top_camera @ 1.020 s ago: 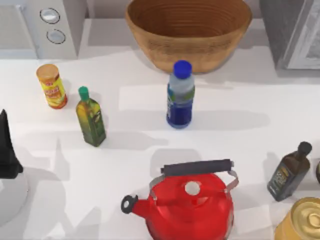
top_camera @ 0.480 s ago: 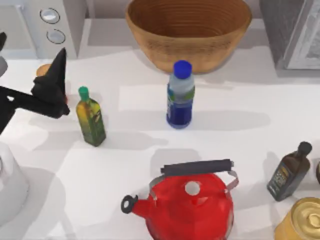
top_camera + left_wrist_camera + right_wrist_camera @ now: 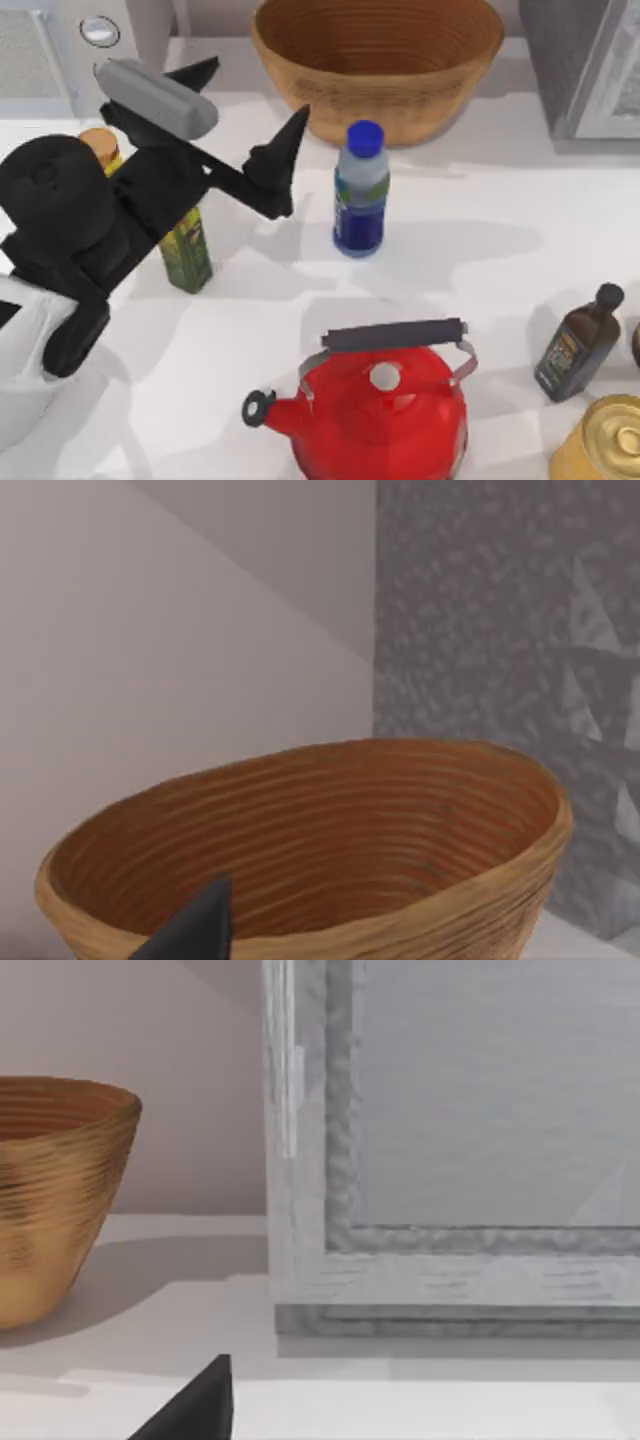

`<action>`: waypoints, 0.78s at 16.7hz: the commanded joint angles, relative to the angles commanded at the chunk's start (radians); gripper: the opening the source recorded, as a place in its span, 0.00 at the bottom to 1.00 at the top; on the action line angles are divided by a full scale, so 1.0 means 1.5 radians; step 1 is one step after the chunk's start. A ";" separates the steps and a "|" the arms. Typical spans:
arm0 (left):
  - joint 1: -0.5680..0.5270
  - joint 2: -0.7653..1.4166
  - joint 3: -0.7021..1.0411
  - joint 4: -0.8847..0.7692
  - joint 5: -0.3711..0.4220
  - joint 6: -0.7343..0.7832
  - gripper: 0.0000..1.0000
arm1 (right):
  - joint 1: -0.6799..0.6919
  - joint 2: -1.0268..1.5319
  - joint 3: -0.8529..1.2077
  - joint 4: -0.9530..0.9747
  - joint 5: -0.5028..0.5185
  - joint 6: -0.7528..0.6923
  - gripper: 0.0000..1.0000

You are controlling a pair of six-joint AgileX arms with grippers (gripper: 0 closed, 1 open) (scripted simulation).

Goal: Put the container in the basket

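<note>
1. Left gripper [image 3: 250,125] hangs over the table's left half, its two dark fingers spread wide apart with nothing between them; one fingertip [image 3: 292,125] points toward the container, the other reaches toward the back left.
2. Container [image 3: 360,190] stands upright on the white table [image 3: 500,220] near the middle, just in front of the basket [image 3: 377,62]; its blue cap is on, and it is near the closer fingertip but not touching it.
3. Basket sits at the back of the table, centred, open side up; the left wrist view looks across its ribbed inside [image 3: 330,840], with one dark fingertip [image 3: 195,930] low in front of its rim.
4. Green-capped oil bottle [image 3: 185,250] stands at the left, partly covered by the left arm; an orange-and-yellow can [image 3: 98,145] peeks out behind the arm.
5. Red kettle [image 3: 375,400] with a dark handle sits at the front centre; a dark black-capped bottle [image 3: 578,343] stands at the front right, with a gold can [image 3: 605,445] in the corner beside it.
6. Right wrist view shows a dark fingertip [image 3: 195,1410] low down, the basket's outer wall [image 3: 50,1200] and a grey appliance [image 3: 460,1160] on the table; whether the right gripper is open I cannot tell.
</note>
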 joint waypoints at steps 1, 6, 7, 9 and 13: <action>-0.013 0.059 0.014 0.041 0.007 0.000 1.00 | 0.000 0.000 0.000 0.000 0.000 0.000 1.00; -0.058 0.307 0.063 0.209 0.034 0.002 1.00 | 0.000 0.000 0.000 0.000 0.000 0.000 1.00; -0.063 0.344 0.067 0.234 0.037 0.002 1.00 | 0.000 0.000 0.000 0.000 0.000 0.000 1.00; -0.066 0.401 0.071 0.272 0.040 0.003 1.00 | 0.000 0.000 0.000 0.000 0.000 0.000 1.00; -0.064 0.438 0.069 0.296 0.041 0.003 1.00 | 0.000 0.000 0.000 0.000 0.000 0.000 1.00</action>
